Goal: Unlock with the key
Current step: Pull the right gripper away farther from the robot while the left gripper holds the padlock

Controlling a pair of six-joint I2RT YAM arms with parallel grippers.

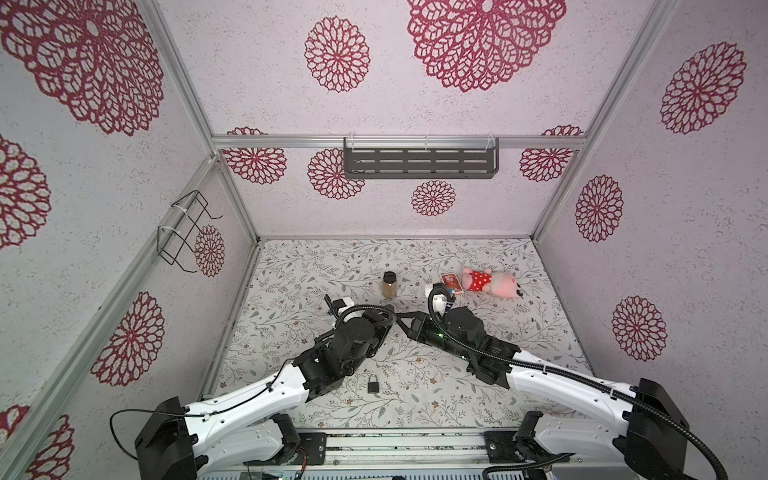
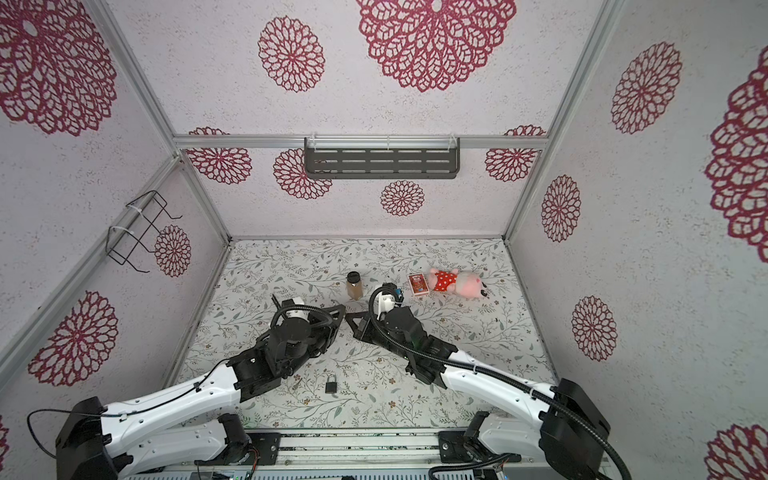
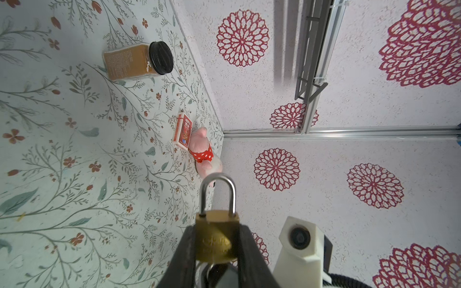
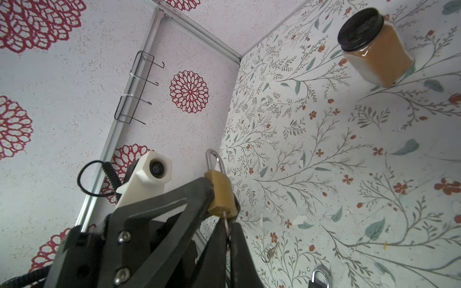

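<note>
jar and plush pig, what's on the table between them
A red card box, close beside the pig, apart from the jar; shown in both top views.

Dead centre is jammed: left gripper (image 1: 388, 311) and right gripper (image 1: 402, 322) meet tip to tip above the table (image 1: 436, 399), their arms slanting in from both front corners. Just behind them stands the jar (image 1: 390, 285). Card box (image 1: 449, 282) and plush toy (image 1: 492, 282) crowd the back right. A black padlock (image 1: 372, 384) lies between the arms near the front, with a loose key (image 4: 269, 252) near it. Back left and far right lie open.
</note>
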